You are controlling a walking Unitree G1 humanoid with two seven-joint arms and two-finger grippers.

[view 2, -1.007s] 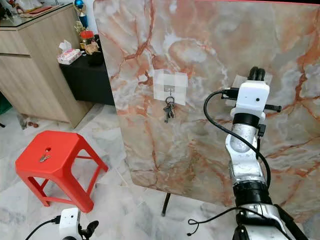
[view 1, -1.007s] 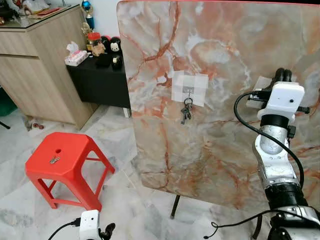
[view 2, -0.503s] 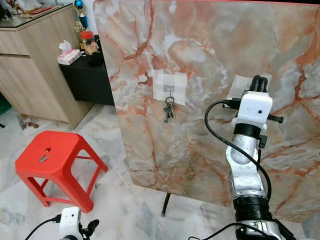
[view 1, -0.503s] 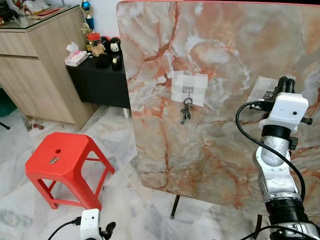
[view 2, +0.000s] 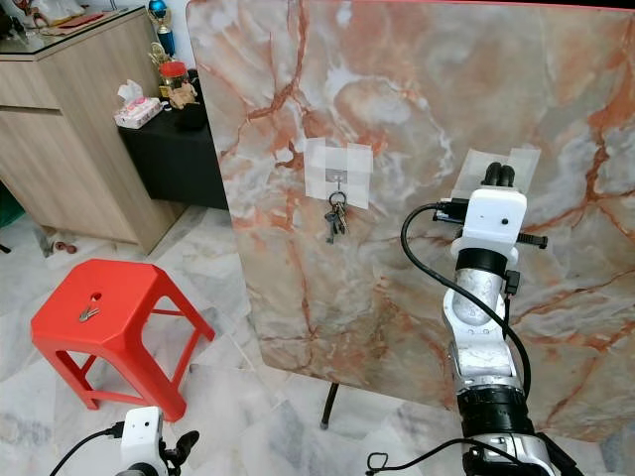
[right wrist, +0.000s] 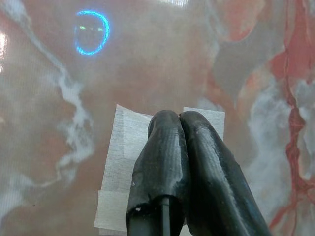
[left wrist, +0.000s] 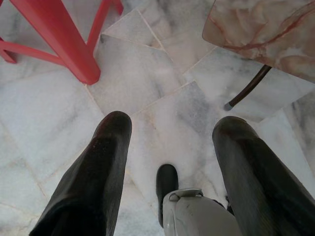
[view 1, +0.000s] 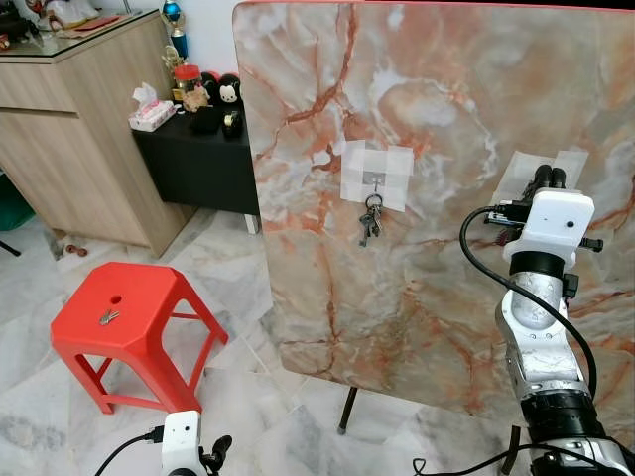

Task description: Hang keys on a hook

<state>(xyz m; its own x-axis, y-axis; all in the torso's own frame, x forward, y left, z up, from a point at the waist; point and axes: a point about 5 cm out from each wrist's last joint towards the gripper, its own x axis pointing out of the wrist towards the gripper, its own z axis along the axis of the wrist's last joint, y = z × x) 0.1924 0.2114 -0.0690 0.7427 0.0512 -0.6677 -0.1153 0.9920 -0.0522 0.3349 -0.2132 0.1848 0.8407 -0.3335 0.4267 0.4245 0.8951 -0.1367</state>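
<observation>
Marbled in orange and white, the upright slab (view 1: 437,198) carries a taped hook (view 1: 374,178) with keys (view 1: 369,223) hanging from it. To the right of that hook, the right gripper (view 2: 498,175) is raised before a second taped patch (view 1: 541,171) on the slab, its fingers (right wrist: 197,162) pressed together and empty. Left of the slab stands a red stool (view 1: 124,317) with another small key bunch (view 1: 107,317) on its seat. The left gripper (left wrist: 167,162) hangs low over the marble floor (left wrist: 147,98), fingers spread apart.

key bunches 2 (view 1: 369,224) (view 1: 108,317) | taped patches 2 (view 1: 376,175) (view 1: 537,171) | red stool 1 (view 1: 129,327) | marble board 1 (view 1: 437,109)
</observation>
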